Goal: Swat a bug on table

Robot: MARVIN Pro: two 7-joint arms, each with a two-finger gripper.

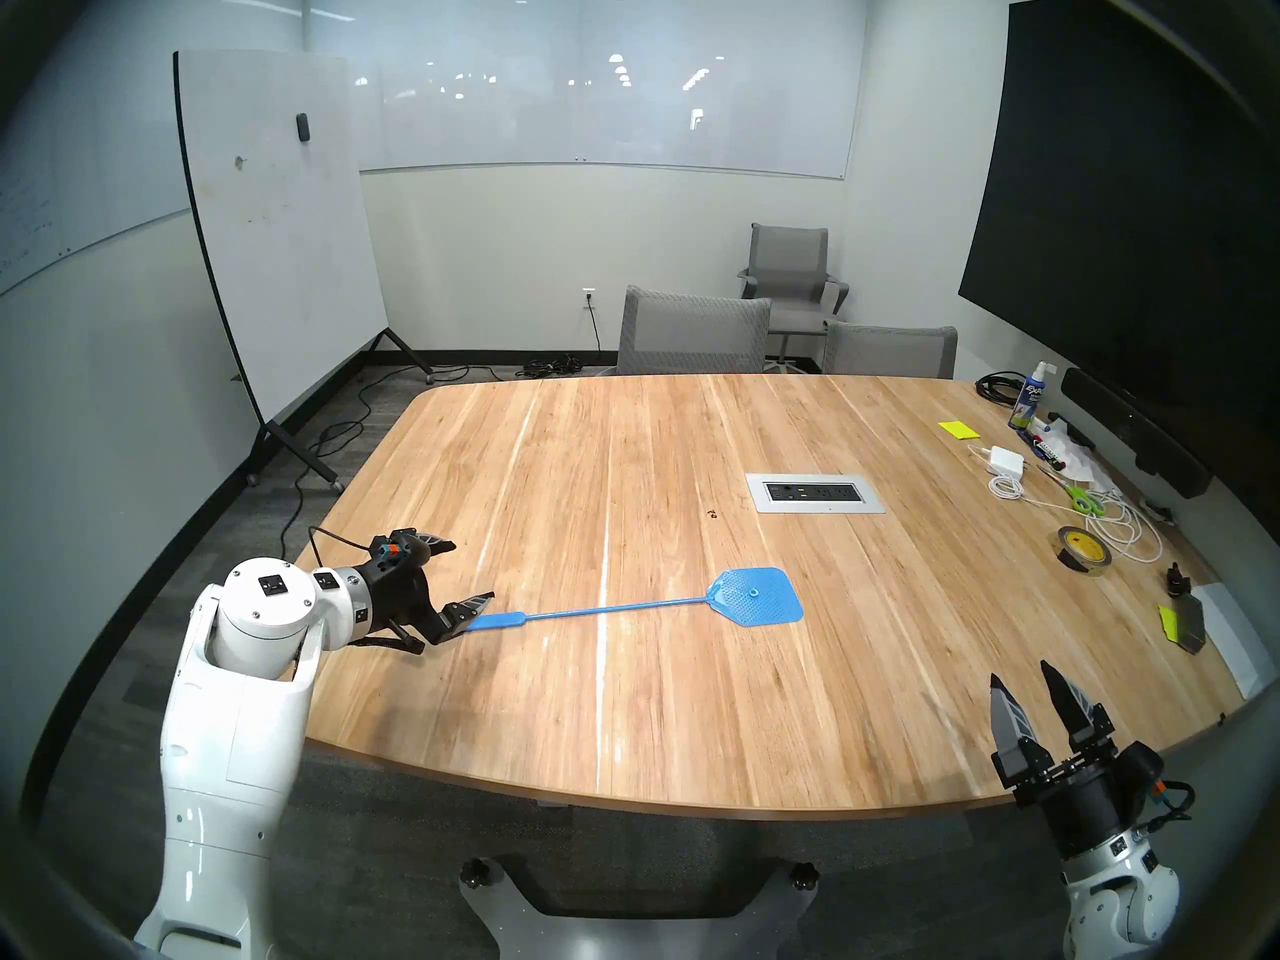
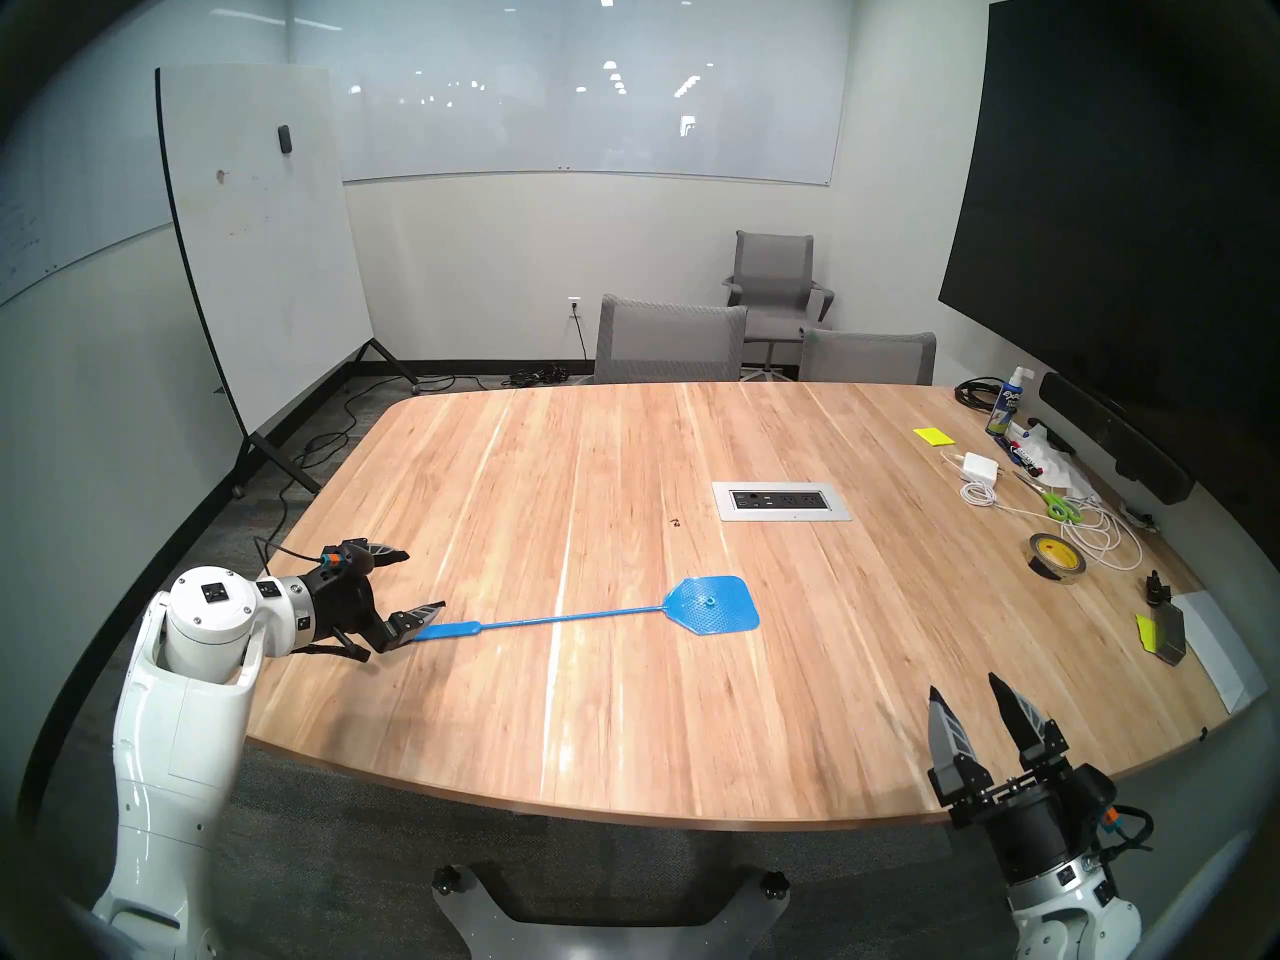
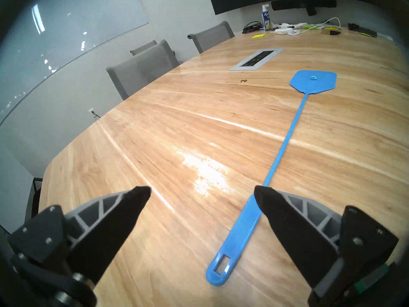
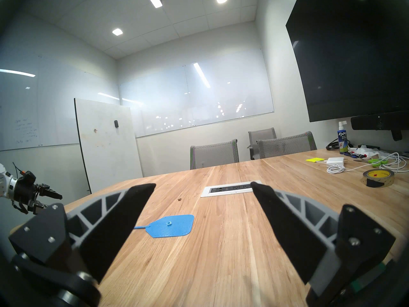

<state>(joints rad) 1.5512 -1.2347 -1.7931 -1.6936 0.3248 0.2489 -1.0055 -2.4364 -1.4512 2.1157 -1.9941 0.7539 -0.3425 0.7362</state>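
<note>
Bug (image 1: pixel 711 514): tiny dark speck on table (image 1: pixel 692 695), well ahead of left gripper (image 1: pixel 465 574), just short of grey outlet panel (image 1: pixel 815 492) and apart from head of blue swatter (image 1: pixel 758 597). Left gripper spread wide, holding nothing, one fingertip (image 3: pixel 262 194) over swatter's handle end. Right gripper (image 1: pixel 1024 690) also spread wide and empty, at table's near edge, swatter head ahead to its left.

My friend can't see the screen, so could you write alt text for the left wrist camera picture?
A blue fly swatter lies flat on a light wood table, its handle end beside the right finger of the robot's open left hand. Farther off, a tiny dark bug sits left of the swatter's head, near a grey outlet panel. Grey chairs line the far edge.
</note>
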